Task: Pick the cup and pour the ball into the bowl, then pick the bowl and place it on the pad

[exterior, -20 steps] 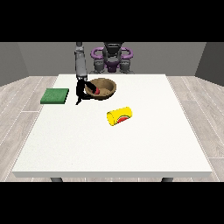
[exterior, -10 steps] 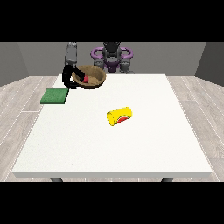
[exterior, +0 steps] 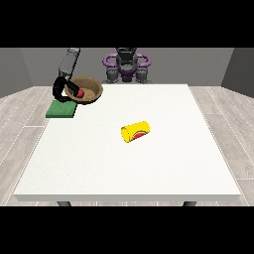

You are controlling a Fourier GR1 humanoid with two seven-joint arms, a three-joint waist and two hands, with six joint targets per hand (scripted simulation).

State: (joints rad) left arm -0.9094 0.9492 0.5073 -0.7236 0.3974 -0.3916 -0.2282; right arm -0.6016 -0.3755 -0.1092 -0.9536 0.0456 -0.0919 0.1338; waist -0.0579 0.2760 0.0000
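No text, label, brand, number or sign can be read anywhere.

Hand at view's left point(exterior: 61, 88) curled on brown bowl point(exterior: 88, 89) rim, red ball point(exterior: 79, 92) inside; green pad point(exterior: 61, 108) just below hand; yellow cup point(exterior: 136, 132) lying well right.

bowl point(exterior: 85, 89) lifted, carried toward pad point(exterior: 61, 108).

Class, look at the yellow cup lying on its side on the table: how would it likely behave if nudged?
The yellow cup lies on its round side, so it would probably roll. It looks hollow, so likely light. Nothing stands near it on the table to stop it.
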